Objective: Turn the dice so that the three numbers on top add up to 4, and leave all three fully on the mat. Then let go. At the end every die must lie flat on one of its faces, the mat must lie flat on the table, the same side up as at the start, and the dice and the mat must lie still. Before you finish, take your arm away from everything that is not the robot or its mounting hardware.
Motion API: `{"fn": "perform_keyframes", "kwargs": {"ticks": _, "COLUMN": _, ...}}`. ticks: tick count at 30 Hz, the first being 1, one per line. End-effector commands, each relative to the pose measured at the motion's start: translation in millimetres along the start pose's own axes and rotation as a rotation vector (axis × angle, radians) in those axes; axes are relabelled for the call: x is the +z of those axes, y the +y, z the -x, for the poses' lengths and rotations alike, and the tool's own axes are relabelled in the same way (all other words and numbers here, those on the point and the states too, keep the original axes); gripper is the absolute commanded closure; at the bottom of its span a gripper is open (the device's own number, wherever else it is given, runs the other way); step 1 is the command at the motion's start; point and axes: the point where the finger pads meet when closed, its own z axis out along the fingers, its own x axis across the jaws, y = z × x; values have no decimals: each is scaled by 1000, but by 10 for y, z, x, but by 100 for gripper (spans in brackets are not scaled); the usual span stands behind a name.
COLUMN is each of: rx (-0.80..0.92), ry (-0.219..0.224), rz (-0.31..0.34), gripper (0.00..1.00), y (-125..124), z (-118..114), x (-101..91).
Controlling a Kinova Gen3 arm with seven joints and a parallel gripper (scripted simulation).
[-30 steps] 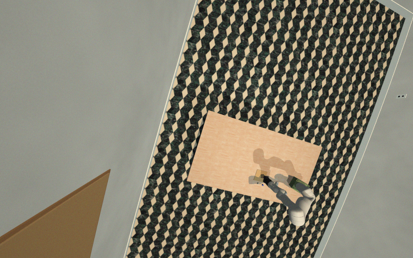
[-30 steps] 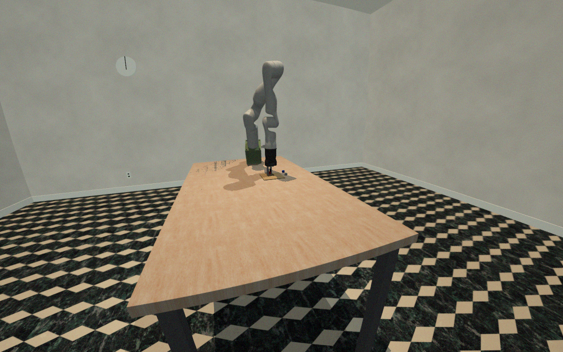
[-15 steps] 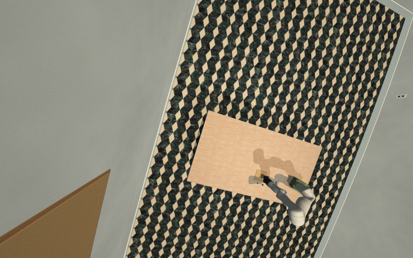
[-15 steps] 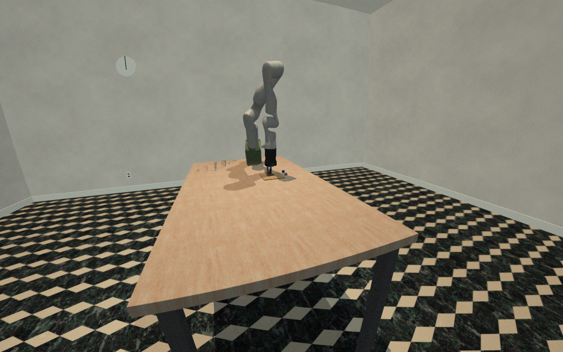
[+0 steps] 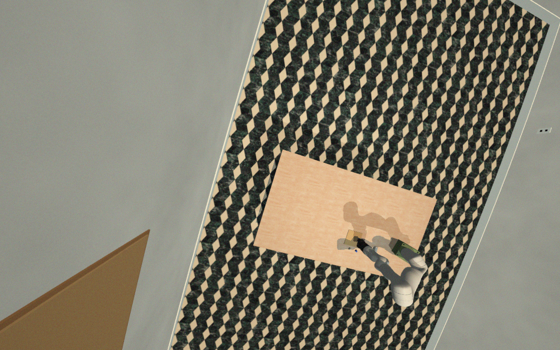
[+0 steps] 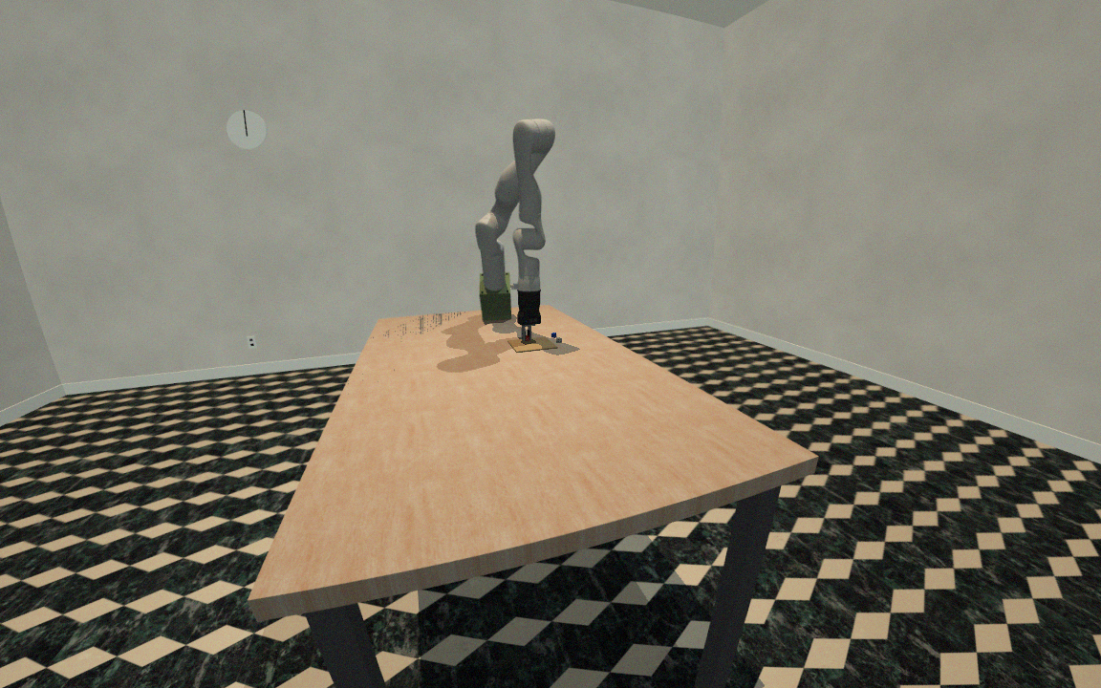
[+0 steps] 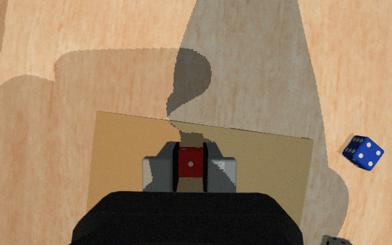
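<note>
My gripper (image 5: 357,240) (image 6: 527,338) (image 7: 190,159) is shut on the red die (image 7: 190,170), which shows one pip on top. It is over the tan mat (image 5: 350,235) (image 6: 525,348) (image 7: 121,150); I cannot tell whether the die touches the mat. The mat lies flat on the table. The blue die (image 5: 356,250) (image 6: 553,335) (image 7: 366,153) lies on the table, off the mat's right side in the wrist view, four pips up. The grey die (image 5: 349,248) (image 6: 558,340) (image 7: 335,241) is also off the mat, cut off by the wrist view's lower edge; its top number cannot be read.
The wooden table (image 5: 308,195) (image 6: 537,444) carries the green box-like arm base (image 5: 396,246) (image 6: 494,306) behind the mat. The table's long edge runs close to the blue and grey dice. Arm shadows fall over the mat and around it.
</note>
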Motion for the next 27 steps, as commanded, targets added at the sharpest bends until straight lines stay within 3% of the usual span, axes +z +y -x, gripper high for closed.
{"fn": "perform_keyframes", "kwargs": {"ticks": 1, "rx": 0, "ry": 0, "rz": 1, "gripper": 66, "y": 2, "z": -1, "x": -2}}
{"fn": "perform_keyframes", "kwargs": {"ticks": 11, "rx": 0, "ry": 0, "rz": 1, "gripper": 60, "y": 2, "z": -1, "x": -2}}
{"fn": "perform_keyframes", "kwargs": {"ticks": 15, "rx": 0, "ry": 0, "rz": 1, "gripper": 48, "y": 2, "z": -1, "x": -2}}
{"fn": "perform_keyframes", "kwargs": {"ticks": 17, "rx": 0, "ry": 0, "rz": 1, "gripper": 48, "y": 2, "z": -1, "x": -2}}
{"fn": "perform_keyframes", "kwargs": {"ticks": 18, "rx": 0, "ry": 0, "rz": 1, "gripper": 42, "y": 2, "z": -1, "x": -2}}
{"fn": "perform_keyframes", "kwargs": {"ticks": 20, "rx": 0, "ry": 0, "rz": 1, "gripper": 42, "y": 2, "z": -1, "x": -2}}
{"fn": "perform_keyframes", "kwargs": {"ticks": 21, "rx": 0, "ry": 0, "rz": 1, "gripper": 36, "y": 2, "z": -1, "x": -2}}
{"fn": "perform_keyframes", "kwargs": {"ticks": 27, "rx": 0, "ry": 0, "rz": 1, "gripper": 36, "y": 2, "z": -1, "x": -2}}
